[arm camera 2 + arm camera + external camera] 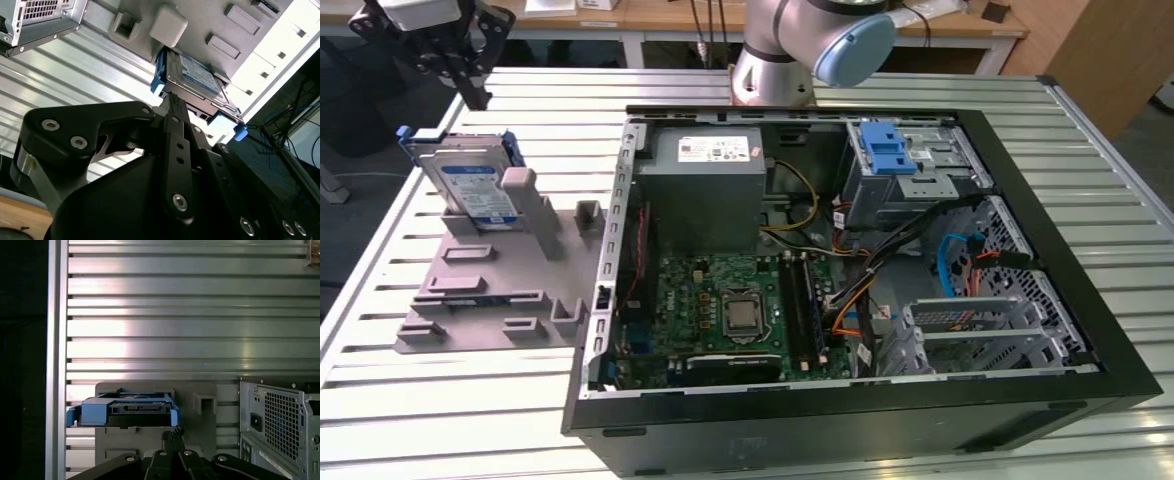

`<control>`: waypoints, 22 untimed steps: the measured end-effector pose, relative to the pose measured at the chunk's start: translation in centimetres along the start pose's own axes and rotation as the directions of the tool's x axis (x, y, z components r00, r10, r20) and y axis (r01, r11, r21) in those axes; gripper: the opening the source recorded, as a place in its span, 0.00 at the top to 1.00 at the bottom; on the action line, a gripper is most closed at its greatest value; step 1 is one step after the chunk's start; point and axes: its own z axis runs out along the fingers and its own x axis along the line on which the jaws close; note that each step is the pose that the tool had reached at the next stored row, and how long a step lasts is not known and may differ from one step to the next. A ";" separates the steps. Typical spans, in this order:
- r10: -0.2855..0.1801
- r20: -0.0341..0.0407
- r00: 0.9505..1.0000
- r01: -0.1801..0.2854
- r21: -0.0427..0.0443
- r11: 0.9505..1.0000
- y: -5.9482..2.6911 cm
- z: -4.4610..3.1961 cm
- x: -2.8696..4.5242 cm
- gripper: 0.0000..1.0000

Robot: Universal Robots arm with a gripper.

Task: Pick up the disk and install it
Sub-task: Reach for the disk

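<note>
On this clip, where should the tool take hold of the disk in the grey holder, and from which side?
I'd grip the disk near its top edge, closing across its two flat faces, coming from above. It stands on edge in the grey holder, whose post stands beside the disk, leaving the top free. The tool hangs above it.

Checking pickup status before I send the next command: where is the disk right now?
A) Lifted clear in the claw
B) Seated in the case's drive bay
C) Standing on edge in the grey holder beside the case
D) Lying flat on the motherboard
C: the disk stands on edge in the grey holder, at the exterior view's left of the open computer case, with the claw above it.
</note>
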 end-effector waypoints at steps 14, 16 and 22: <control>-0.002 -0.004 1.000 0.002 0.000 1.000 0.02 0.17 1.84 0.89; -0.002 -0.004 1.000 0.002 0.000 1.000 0.02 0.19 2.11 0.89; -0.002 -0.004 1.000 0.002 0.000 1.000 -0.01 0.28 3.29 0.89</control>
